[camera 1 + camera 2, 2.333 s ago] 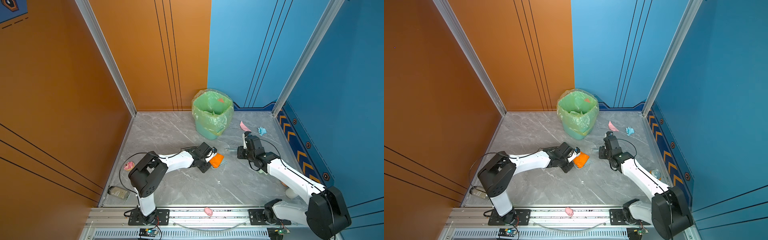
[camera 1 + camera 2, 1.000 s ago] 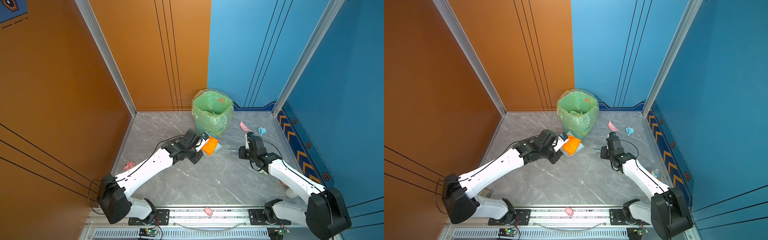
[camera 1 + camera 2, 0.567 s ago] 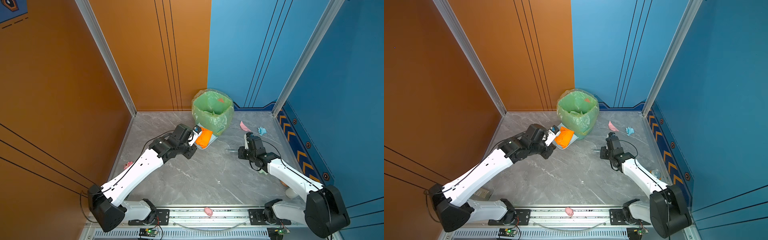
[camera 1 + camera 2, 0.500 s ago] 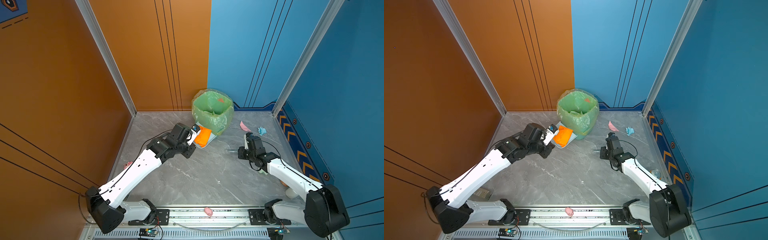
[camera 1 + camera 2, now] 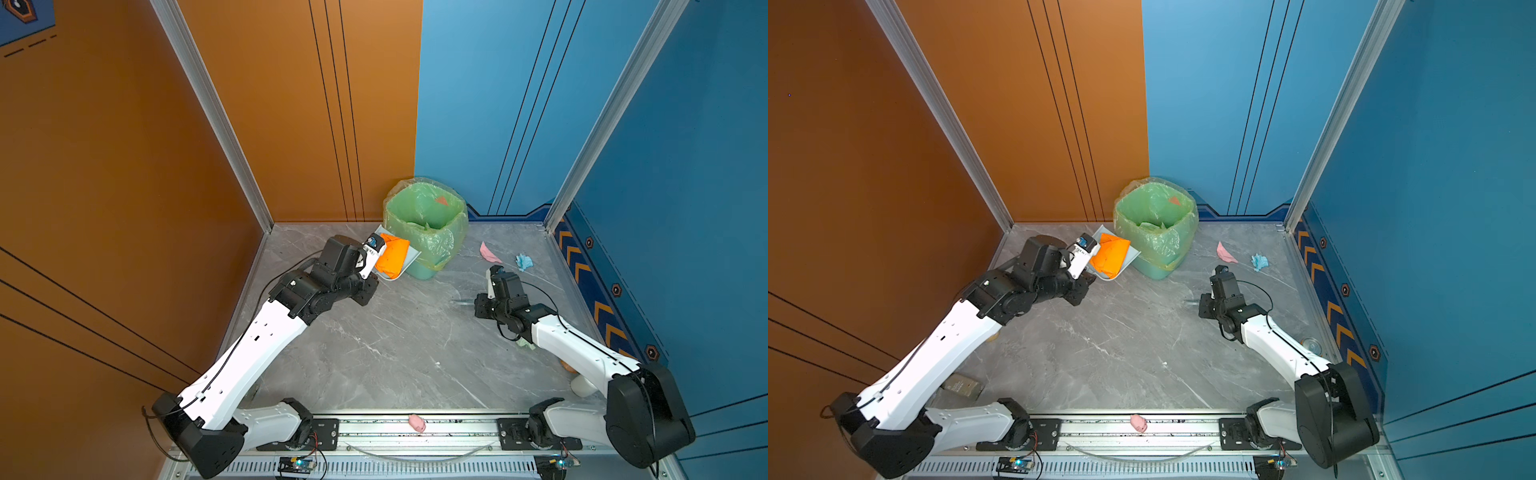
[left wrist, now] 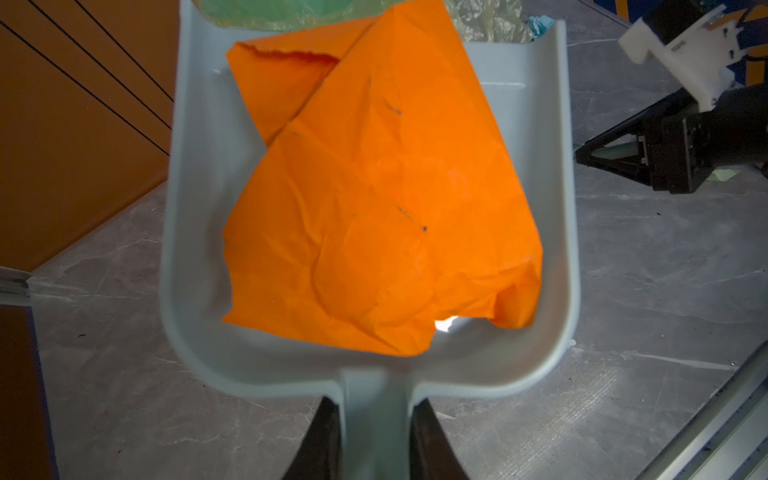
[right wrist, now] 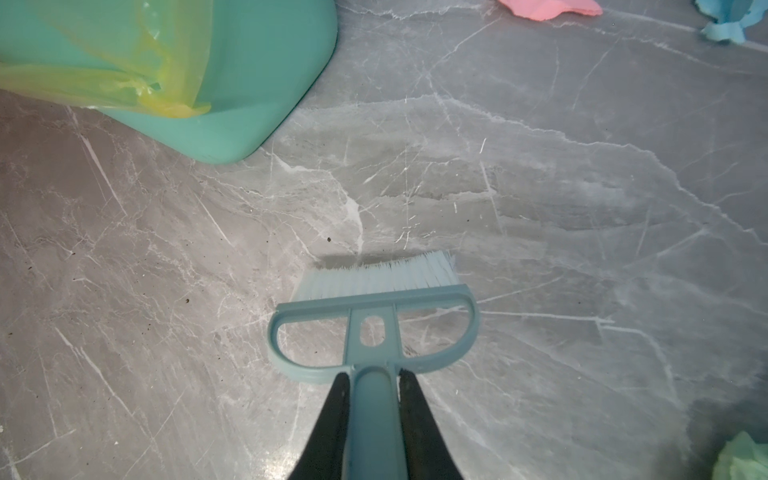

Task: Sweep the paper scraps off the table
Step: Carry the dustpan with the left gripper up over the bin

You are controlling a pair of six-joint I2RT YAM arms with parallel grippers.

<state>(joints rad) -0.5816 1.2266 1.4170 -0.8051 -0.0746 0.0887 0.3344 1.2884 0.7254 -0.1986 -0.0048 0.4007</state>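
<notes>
My left gripper [image 6: 376, 405] is shut on the handle of a pale grey dustpan [image 6: 187, 208]. The dustpan [image 5: 410, 258] hangs tilted beside the bin and carries a large orange paper scrap [image 5: 392, 257] [image 6: 374, 187]. My right gripper [image 7: 372, 378] is shut on the handle of a teal brush [image 7: 374, 299], whose bristles rest on the grey table [image 5: 395, 340]. A pink scrap [image 5: 488, 252] and a blue scrap [image 5: 523, 262] lie at the back right, beyond the right gripper [image 5: 482, 307]. A pale green scrap [image 7: 744, 461] lies under the right forearm.
A teal bin [image 5: 426, 224] with a yellow-green liner stands at the back middle. A pink pig figurine [image 5: 417, 422] lies on the front rail. A white object [image 5: 582, 386] sits near the right arm's base. A flat box [image 5: 961, 386] lies at the front left.
My left arm has lifted the dustpan with the orange scrap from the middle of the table and carried it back and left, up against the bin. The right arm has barely moved.
</notes>
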